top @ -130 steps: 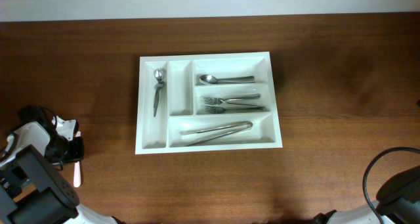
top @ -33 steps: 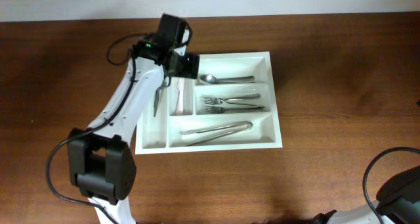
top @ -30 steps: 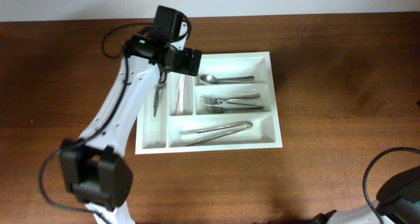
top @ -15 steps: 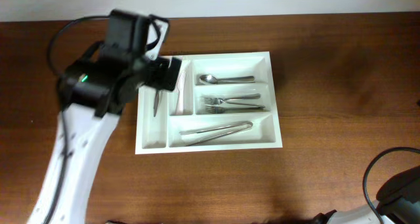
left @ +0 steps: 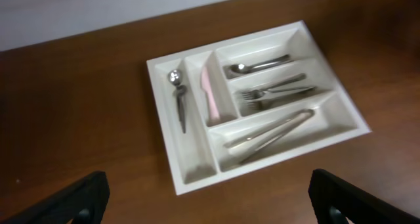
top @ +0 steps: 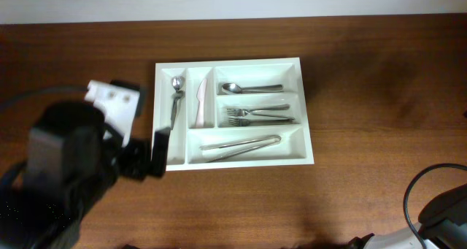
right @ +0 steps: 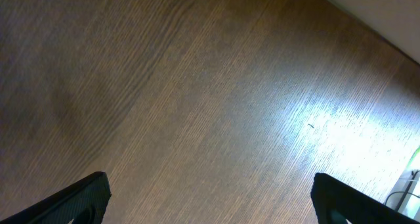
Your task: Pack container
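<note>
The container (top: 306,110) is a white tray in the middle of the table. A pale pink knife (top: 200,103) lies in its second upright compartment, with a metal scoop (top: 175,101) in the first. The long compartments hold a spoon (top: 252,88), forks (top: 259,115) and tongs (top: 241,145). My left gripper (top: 146,160) hangs open and empty, high over the table by the tray's front left corner. In the left wrist view the container (left: 162,122) lies beyond the left gripper (left: 213,207). My right gripper (right: 210,207) is open over bare wood.
The brown wooden table (top: 379,96) runs to a pale wall along the far edge. The left arm's blurred body (top: 66,176) fills the lower left of the overhead view. Part of the right arm and its cable (top: 438,205) shows at the lower right corner.
The left arm brought the pink knife over the tray, left it in the second upright compartment, then drew back toward the front left and rose. The right arm has not moved.
</note>
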You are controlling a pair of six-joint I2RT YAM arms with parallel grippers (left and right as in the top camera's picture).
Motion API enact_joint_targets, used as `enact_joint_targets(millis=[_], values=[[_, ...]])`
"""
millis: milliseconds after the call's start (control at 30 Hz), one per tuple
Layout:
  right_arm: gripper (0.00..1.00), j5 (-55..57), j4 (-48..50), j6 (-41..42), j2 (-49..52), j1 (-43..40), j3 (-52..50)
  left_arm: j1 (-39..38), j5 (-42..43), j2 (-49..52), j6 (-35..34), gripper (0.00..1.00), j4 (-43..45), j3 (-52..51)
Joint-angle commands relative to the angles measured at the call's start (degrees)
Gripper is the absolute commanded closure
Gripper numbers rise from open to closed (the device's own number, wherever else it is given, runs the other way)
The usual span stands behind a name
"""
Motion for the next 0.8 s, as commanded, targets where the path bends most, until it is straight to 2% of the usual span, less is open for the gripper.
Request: enact_joint_targets(millis=[0,233,433,533,767], values=[[0.01,0.28,0.11,0.2,0.07,-0.15,-0.48,-0.85,0.39,-6.38,-3.61,0.01,0.17,-3.23],[0.01,0.28,0.11,0.2,0.04,-0.15,-0.48,-0.85,-0.28,-17.99,-4.07,0.01,-0.15,-11.98],[0.01,0.28,0.11,0.2,0.04,-0.15,-0.48,-0.85,-0.26,-26.18,-12.81,0.01,-0.57,-20.02],[0.01,0.28,0.11,0.2,0.07,-0.15,-0.48,-0.85,-0.26,-28.04,-15.15,0.01,0.24,-22.25],[0.01,0.28,0.11,0.2,0.04,-0.15,-0.48,-0.85,-0.87,-27.93,-13.46,0.01,1.97,-22.62]])
